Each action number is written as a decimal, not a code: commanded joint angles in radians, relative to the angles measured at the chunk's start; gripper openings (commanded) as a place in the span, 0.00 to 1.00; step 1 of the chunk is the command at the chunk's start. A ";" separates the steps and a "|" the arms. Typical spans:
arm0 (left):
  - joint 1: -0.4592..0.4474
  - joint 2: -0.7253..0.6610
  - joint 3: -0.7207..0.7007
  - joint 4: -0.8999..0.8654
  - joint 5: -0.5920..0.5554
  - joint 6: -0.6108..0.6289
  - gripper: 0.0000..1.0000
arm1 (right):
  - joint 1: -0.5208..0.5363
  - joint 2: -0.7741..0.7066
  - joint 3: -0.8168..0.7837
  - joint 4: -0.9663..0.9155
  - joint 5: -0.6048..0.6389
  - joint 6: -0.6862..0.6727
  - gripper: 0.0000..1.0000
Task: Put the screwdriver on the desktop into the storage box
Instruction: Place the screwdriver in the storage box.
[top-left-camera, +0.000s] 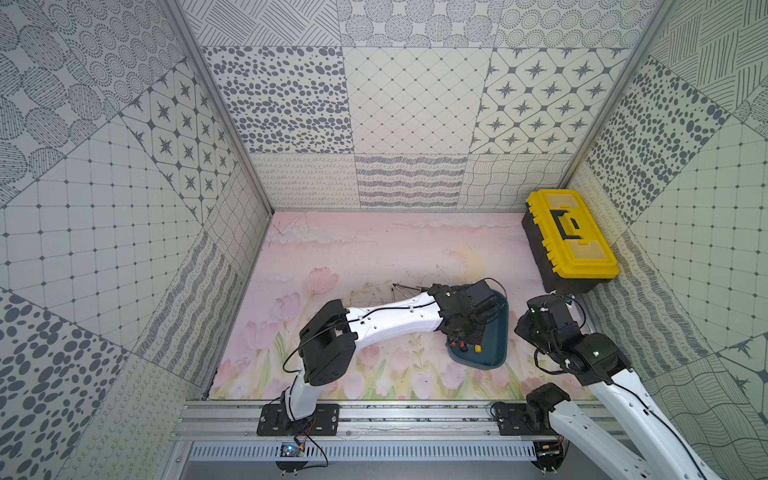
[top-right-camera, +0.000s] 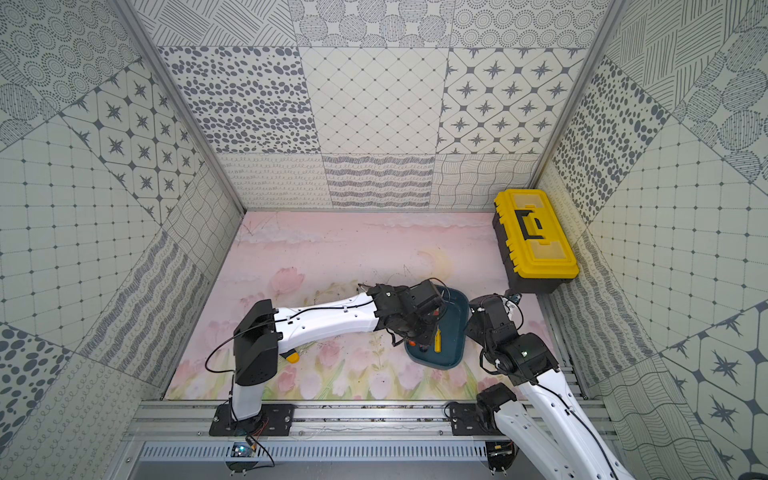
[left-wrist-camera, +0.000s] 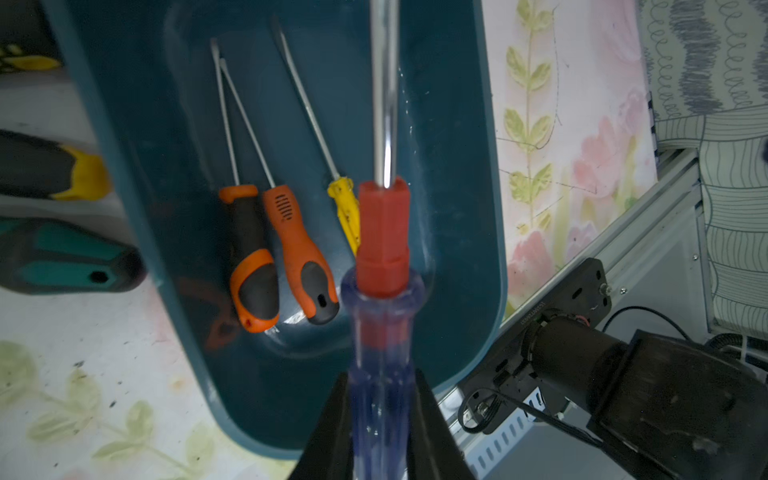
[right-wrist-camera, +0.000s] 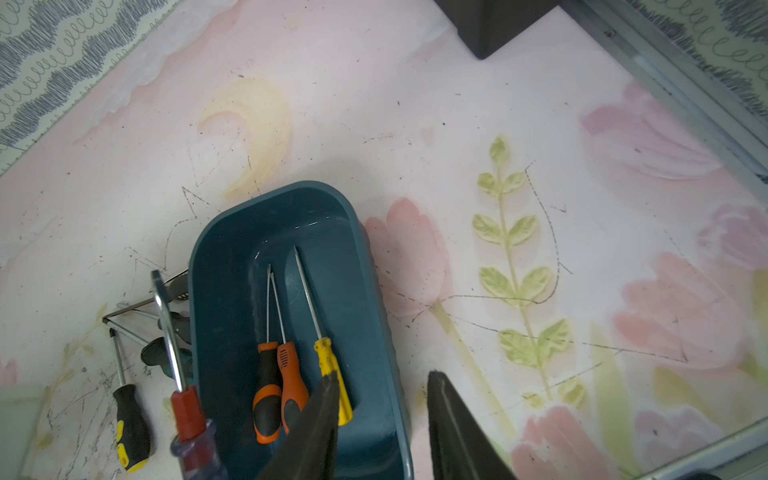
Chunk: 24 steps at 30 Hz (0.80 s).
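Clamps stiff, probably light screwdriver (left-wrist-camera: 382, 232) by its slick-looking clear handle (left-wrist-camera: 381, 332) in left gripper (left-wrist-camera: 380, 376) over storage box (left-wrist-camera: 145, 166); shows right gripper (right-wrist-camera: 383, 376) parted, empty.

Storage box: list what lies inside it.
Inside the storage box: two orange-and-black screwdrivers, one yellow-handled screwdriver. The left gripper's blue-handled screwdriver hides a strip of the box's inside in the left wrist view.

**White shells, black joints**

The left arm (top-left-camera: 390, 328) and right arm (top-left-camera: 631, 409) pair glossy white shells with boxy black joints, black cables (top-left-camera: 390, 310) looping along both. Black base plates (top-left-camera: 326, 419) show small screws. The right pincer (right-wrist-camera: 383, 376) has tapered black fingers (right-wrist-camera: 453, 424).
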 joint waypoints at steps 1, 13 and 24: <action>-0.005 0.133 0.152 -0.047 0.079 0.021 0.16 | -0.005 -0.020 -0.020 -0.044 0.030 0.027 0.39; -0.005 0.308 0.350 -0.353 -0.039 -0.123 0.12 | -0.005 -0.017 -0.020 -0.052 0.028 0.021 0.41; -0.006 0.331 0.351 -0.374 -0.081 -0.165 0.43 | -0.005 -0.003 -0.022 -0.052 0.008 0.014 0.44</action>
